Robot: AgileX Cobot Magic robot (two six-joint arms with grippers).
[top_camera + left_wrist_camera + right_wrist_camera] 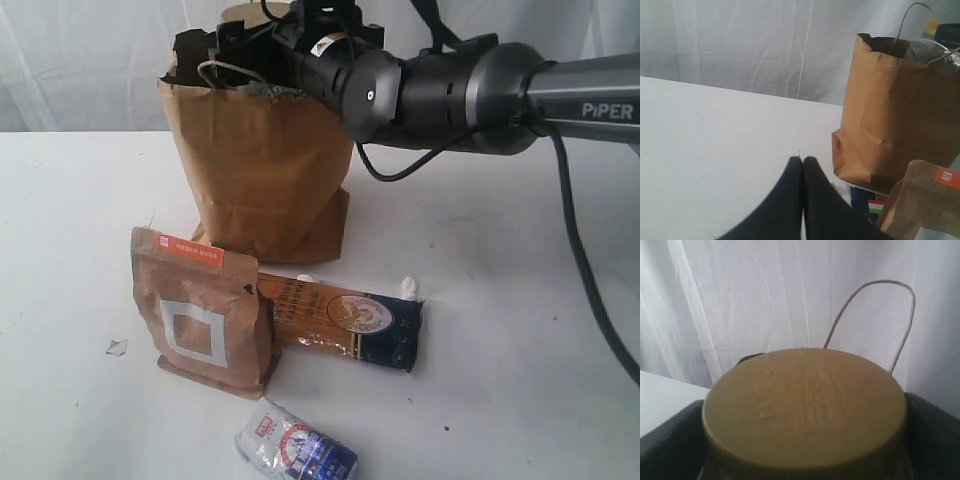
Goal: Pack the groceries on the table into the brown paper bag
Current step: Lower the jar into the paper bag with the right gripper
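The gold-lidded jar [805, 410] sits at the mouth of the brown paper bag [260, 170], its clear body partly below the rim. The right gripper [245, 45] has its fingers [935, 440] spread wide on either side of the jar and appears to grip it.

The likely trouble is the bag. It is soft, crumpled and unsupported, so a jar let go high or off-centre could catch the rim or the twisted handle [875, 315] and tip the bag toward the brown pouch [205, 320] and spaghetti pack [340, 320] just in front. The white-blue packet [297, 447] lies nearer the counter [500, 350] edge.

The right arm reaches in roughly level from the right, its wrist over the bag top. The left gripper [801, 159] is held roughly level, high over bare counter, fingers pressed together and empty, well away from the bag and not steadying it.
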